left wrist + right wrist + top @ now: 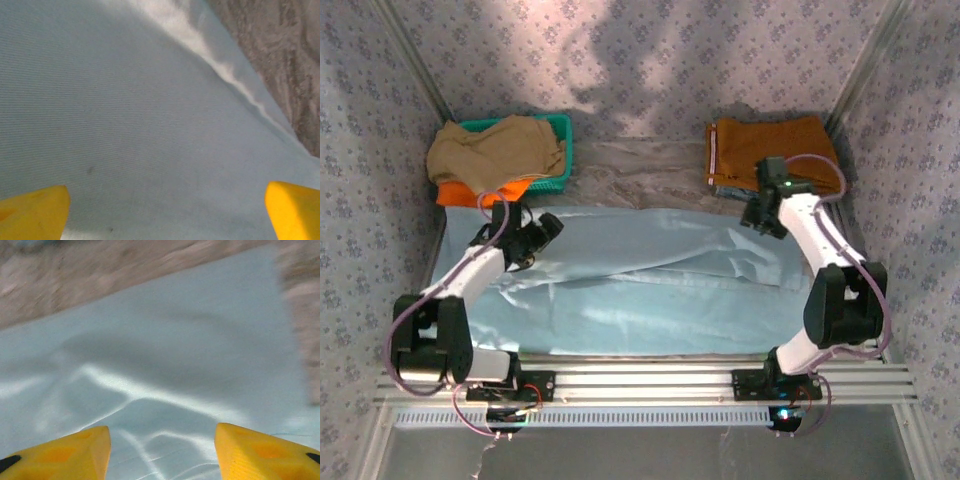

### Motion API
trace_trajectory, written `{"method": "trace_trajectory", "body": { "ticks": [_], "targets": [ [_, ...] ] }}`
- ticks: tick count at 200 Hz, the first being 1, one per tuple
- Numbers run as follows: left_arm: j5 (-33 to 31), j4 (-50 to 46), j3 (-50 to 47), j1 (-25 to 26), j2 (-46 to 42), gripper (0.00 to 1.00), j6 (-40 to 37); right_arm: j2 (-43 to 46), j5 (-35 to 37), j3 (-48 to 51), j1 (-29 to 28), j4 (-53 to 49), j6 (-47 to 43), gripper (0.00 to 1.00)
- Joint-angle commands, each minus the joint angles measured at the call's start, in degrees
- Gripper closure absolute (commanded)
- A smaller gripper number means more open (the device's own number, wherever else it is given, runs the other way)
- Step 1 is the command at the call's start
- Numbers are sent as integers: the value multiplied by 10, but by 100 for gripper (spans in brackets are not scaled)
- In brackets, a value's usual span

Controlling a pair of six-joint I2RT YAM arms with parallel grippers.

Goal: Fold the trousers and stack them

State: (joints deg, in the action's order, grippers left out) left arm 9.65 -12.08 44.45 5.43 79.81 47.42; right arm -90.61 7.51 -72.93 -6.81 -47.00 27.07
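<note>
The pale sky-blue trousers [650, 290] lie spread flat across the table from left to right, with long creases through the middle. My left gripper [546, 232] hovers over their far left part. In the left wrist view its jaws stand wide apart, open [167, 200], with smooth blue cloth [150, 125] beneath and nothing between them. My right gripper [760, 215] is above the trousers' far right corner. Its yellow fingers [70, 452] are apart, the gripper open [162, 440], over wrinkled blue fabric [165, 370] with nothing held.
A teal basket [563, 150] at the back left holds tan and orange garments. Folded rust-brown trousers [770, 145] lie at the back right. Bare mottled tabletop [640, 180] runs behind the blue cloth. Patterned walls close in both sides, and an aluminium rail [640, 380] edges the front.
</note>
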Motion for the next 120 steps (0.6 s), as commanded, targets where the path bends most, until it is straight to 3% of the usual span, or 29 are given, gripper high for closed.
{"method": "trace_trajectory", "body": {
  "ticks": [1, 31, 82, 120],
  "targets": [
    [-5, 40, 32, 8, 57, 1, 12, -46, -48, 32, 1, 28, 20, 47],
    [-9, 82, 73, 11, 141, 2, 17, -92, -97, 41, -10, 66, 23, 47],
    [-34, 85, 145, 1, 220, 2, 25, -147, -80, 63, 21, 82, 10, 41],
    [-34, 99, 118, -43, 228, 1, 13, -194, -67, 3, 57, 77, -9, 36]
  ]
}}
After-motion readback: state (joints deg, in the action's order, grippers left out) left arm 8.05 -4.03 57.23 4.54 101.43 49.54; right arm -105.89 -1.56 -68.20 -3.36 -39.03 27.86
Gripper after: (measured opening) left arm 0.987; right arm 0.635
